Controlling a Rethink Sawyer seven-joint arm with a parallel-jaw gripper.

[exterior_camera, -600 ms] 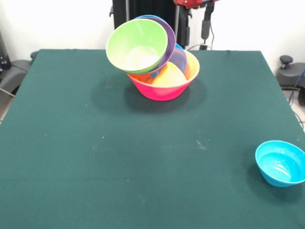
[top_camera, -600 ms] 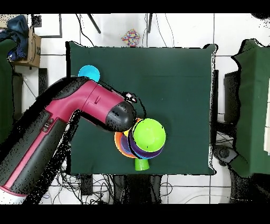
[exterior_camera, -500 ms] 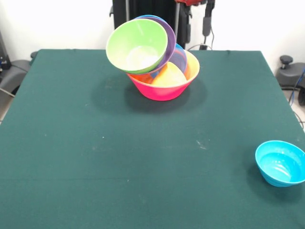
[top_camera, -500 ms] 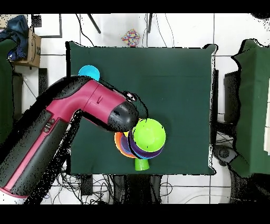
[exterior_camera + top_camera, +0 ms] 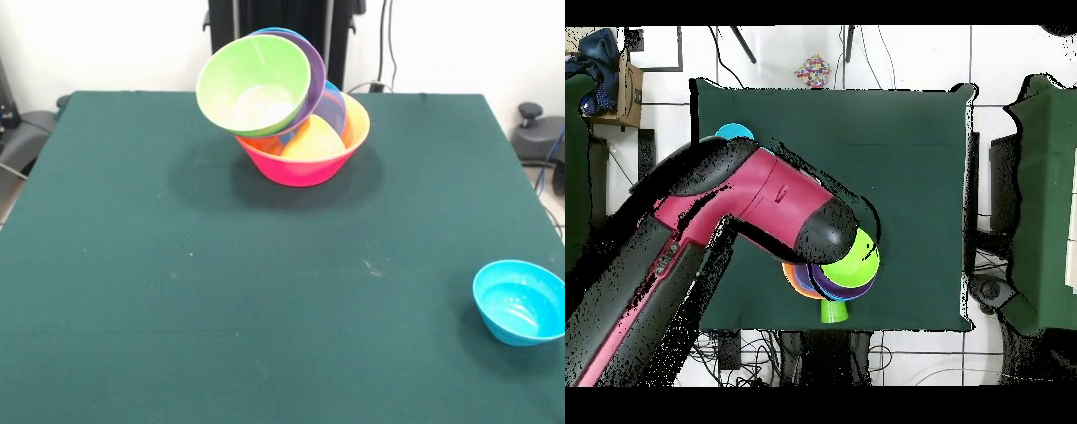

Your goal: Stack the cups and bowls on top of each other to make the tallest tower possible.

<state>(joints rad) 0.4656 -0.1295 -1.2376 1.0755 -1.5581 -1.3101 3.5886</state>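
Observation:
The tower (image 5: 287,106) stands at the table's far middle in the front view. The big pink bowl (image 5: 300,168) is lowest, with an orange bowl (image 5: 358,119) nested in it. A purple bowl (image 5: 315,75), a blue bowl (image 5: 334,108) and a green bowl (image 5: 256,84) lean steeply on top, mouths toward the camera. One small blue bowl (image 5: 521,302) sits alone at the near right. In the overhead view the arm's black end (image 5: 830,230) hangs over the tower's green bowl (image 5: 857,262) and hides the gripper. A green cup (image 5: 832,311) pokes out beside the pile.
The red and black arm (image 5: 715,215) crosses the table's left part in the overhead view and covers part of the lone blue bowl (image 5: 731,130). The pedestal (image 5: 282,18) stands behind the tower. The green table (image 5: 177,291) ends close behind the tower.
In the overhead view the arm has risen and turned a little, so its end now overlaps the tower. In the front view the arm's tip at the top edge has gone. The bowls have not moved.

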